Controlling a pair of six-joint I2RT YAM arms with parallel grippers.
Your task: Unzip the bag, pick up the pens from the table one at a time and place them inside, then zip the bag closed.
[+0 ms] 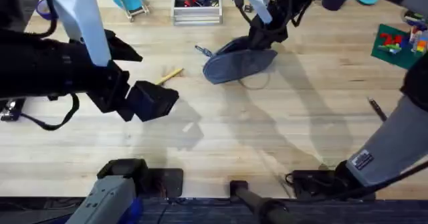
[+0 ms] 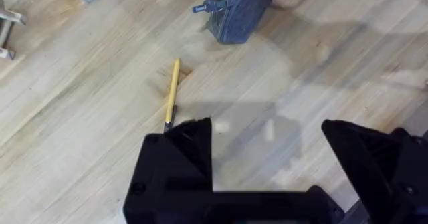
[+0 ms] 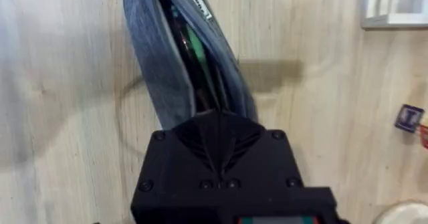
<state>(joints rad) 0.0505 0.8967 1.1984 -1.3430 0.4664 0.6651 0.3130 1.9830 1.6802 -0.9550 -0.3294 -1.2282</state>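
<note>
Overhead: one bag, two pens on table.

Yellow pen beside spread tool

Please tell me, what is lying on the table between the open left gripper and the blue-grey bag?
The tan-yellow pen lies on the table between the left gripper and the bag, nothing else. The left wrist view shows it; overhead agrees.

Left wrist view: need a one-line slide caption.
Open left tool hovers above the light wooden table beside a slim tan-yellow pen, with the blue-grey fabric pouch beyond.
</note>
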